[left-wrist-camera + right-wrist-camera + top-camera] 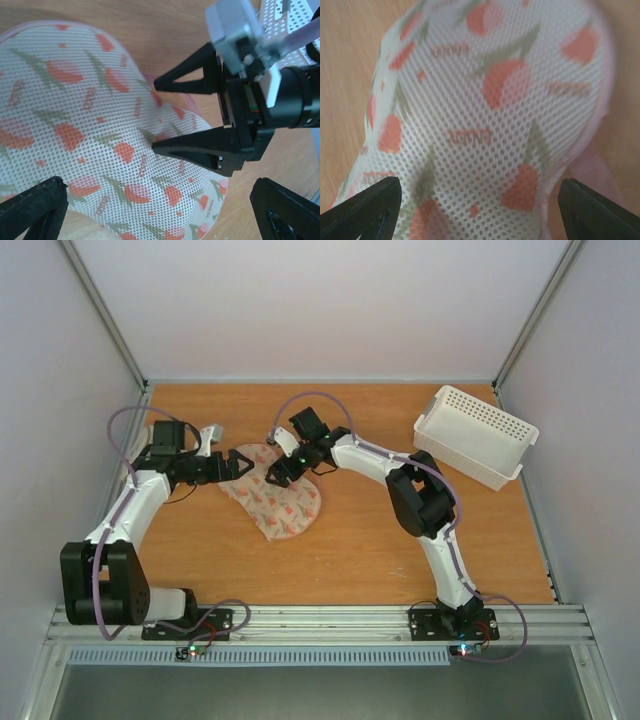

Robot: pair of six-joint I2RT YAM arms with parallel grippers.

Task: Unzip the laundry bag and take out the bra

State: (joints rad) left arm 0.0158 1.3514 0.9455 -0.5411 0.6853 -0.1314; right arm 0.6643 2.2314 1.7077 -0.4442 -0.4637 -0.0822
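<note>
The laundry bag lies flat on the wooden table, cream mesh with pink-red prints and a pink edge. My left gripper hovers open at the bag's far left end; in its own view the fingers straddle the mesh. From the right, my right gripper stands open over the same end, with its fingertips clear of the mesh and the pink edge between its fingers. Its wrist view shows the mesh filling the gap of that gripper. The bra is hidden.
A white perforated basket sits at the back right of the table, tilted, and its corner shows in the left wrist view. Grey walls close in the table on three sides. Both arms meet over the bag's far end.
</note>
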